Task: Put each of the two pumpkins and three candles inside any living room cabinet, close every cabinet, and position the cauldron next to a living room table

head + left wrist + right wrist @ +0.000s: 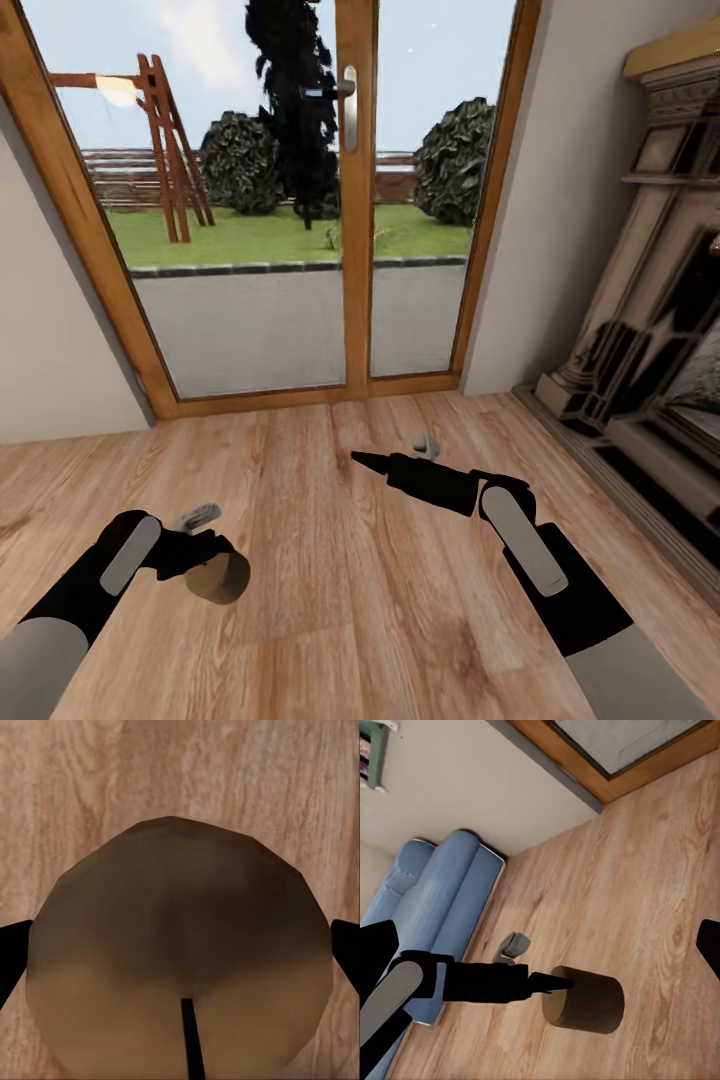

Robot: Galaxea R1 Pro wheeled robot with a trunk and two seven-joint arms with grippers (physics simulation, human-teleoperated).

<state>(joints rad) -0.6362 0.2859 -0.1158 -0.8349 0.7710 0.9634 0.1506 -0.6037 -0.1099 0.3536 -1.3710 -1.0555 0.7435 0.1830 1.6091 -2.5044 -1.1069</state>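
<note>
Both forearms reach up from the bottom of the head view over the wooden floor (330,600). At the lower left, the left gripper (205,562) is clamped on a candle (220,578), a stubby tan cylinder carried lying on its side, its long axis level and its round end face turned toward the lower right of the view. The right gripper (375,462) stretches toward the glazed door (300,200), its dark tip narrowing to a point; whether its fingers are parted cannot be told from here. A small grey part of the right arm sits just beyond it, and a matching grey part of the left arm sits just beyond the left gripper. The stone-coloured fireplace (650,300) stands along the right wall.

From the left wrist, the candle (180,952) sits squarely between the black fingertips (11,952) at either edge, its round end facing the camera, with floorboards behind.

From the right wrist, the left gripper (556,982) pinches the candle (585,1001) at its near end above the floor, the cylinder lying level. The right gripper's own fingers (375,952) stand wide apart at the edges, holding nothing. A blue sofa (435,900) stands against the wall.
</note>
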